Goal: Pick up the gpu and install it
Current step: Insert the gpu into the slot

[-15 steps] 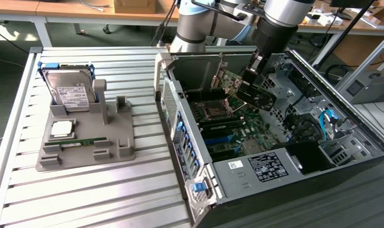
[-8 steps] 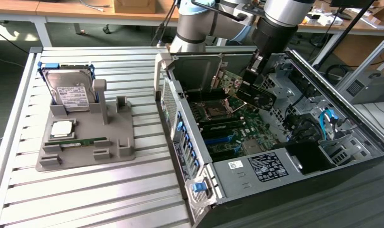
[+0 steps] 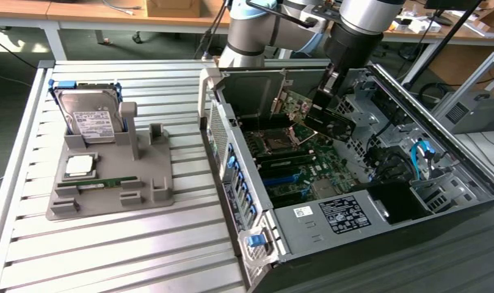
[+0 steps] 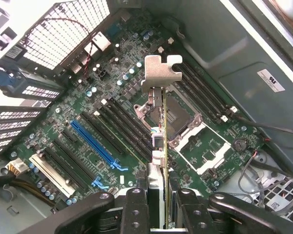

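The gpu (image 3: pixel 331 122) is a dark flat card that hangs tilted inside the open computer case (image 3: pixel 442 146), above the motherboard (image 3: pixel 300 165). My gripper (image 3: pixel 334 85) reaches down from above and is shut on the card's upper edge. In the wrist view I see the gpu (image 4: pixel 164 126) edge-on, with its silver bracket (image 4: pixel 161 73) at the far end. The fingers (image 4: pixel 136 212) clamp it from both sides, and the gripper (image 4: pixel 164 217) holds it over the motherboard (image 4: pixel 102 97), clear of the slots, near the CPU socket (image 4: pixel 188 122).
Long expansion slots lie on the board, one blue (image 4: pixel 95 141) and one white (image 4: pixel 53 170). A grey fixture (image 3: pixel 108 183) on the slatted table holds a hard drive (image 3: pixel 92 116), a chip (image 3: pixel 80 165) and a memory stick (image 3: pixel 108 182). Case walls and cables (image 3: pixel 422 152) crowd the card.
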